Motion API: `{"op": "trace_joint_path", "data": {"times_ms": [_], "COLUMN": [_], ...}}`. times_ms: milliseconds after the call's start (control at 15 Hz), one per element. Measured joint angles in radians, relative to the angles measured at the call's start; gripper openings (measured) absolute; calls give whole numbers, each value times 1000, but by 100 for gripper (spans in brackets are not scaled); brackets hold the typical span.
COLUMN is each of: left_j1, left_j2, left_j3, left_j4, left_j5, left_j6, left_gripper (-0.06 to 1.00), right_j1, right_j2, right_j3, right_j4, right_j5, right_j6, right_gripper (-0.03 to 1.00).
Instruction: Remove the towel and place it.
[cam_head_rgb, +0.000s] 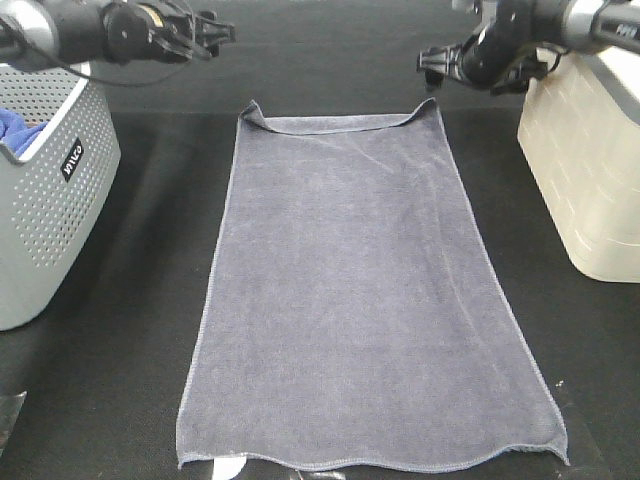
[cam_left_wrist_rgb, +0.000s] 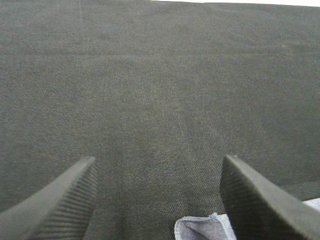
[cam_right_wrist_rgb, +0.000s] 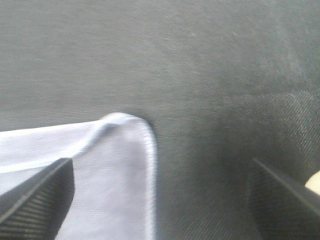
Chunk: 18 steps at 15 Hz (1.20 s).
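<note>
The greyish-purple towel (cam_head_rgb: 362, 300) lies spread flat on the black table, long side running from far to near, with its far edge slightly curled up. My left gripper (cam_head_rgb: 222, 33) hovers open above and beyond the towel's far left corner; a small bit of that corner (cam_left_wrist_rgb: 205, 227) shows between its fingers (cam_left_wrist_rgb: 60, 200). My right gripper (cam_head_rgb: 430, 62) hovers open above the far right corner (cam_right_wrist_rgb: 125, 165), which rises in a small fold. Neither gripper holds anything.
A grey perforated basket (cam_head_rgb: 50, 190) with a bright blue cloth (cam_head_rgb: 18, 128) inside stands at the left. A cream bin (cam_head_rgb: 585, 170) stands at the right. The black tablecloth (cam_head_rgb: 130, 330) surrounds the towel.
</note>
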<state>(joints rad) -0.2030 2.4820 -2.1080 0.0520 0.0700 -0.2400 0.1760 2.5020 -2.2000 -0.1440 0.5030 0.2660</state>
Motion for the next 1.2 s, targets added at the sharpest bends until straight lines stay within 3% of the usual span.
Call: {"op": "trace_joint_path", "data": {"times_ms": [333, 467, 733, 1000, 1200], "left_j1": [0, 0, 0, 0, 0], "left_j2": [-118, -187, -346, -456, -550], "left_j3": [0, 0, 0, 0, 0], "left_j4": [0, -1, -1, 0, 20], "left_j5": [103, 199, 527, 839, 1060], "left_j6": [0, 2, 111, 153, 158], "left_gripper": [67, 67, 67, 67, 67], "right_j1": [0, 0, 0, 0, 0], "right_j2": [-145, -208, -329, -410, -494], "right_j3": [0, 0, 0, 0, 0], "right_j4": [289, 353, 374, 367, 365], "right_j5": [93, 164, 421, 638, 707], "right_j6": [-198, -266, -314, -315, -315], "right_gripper": [87, 87, 87, 87, 87]}}
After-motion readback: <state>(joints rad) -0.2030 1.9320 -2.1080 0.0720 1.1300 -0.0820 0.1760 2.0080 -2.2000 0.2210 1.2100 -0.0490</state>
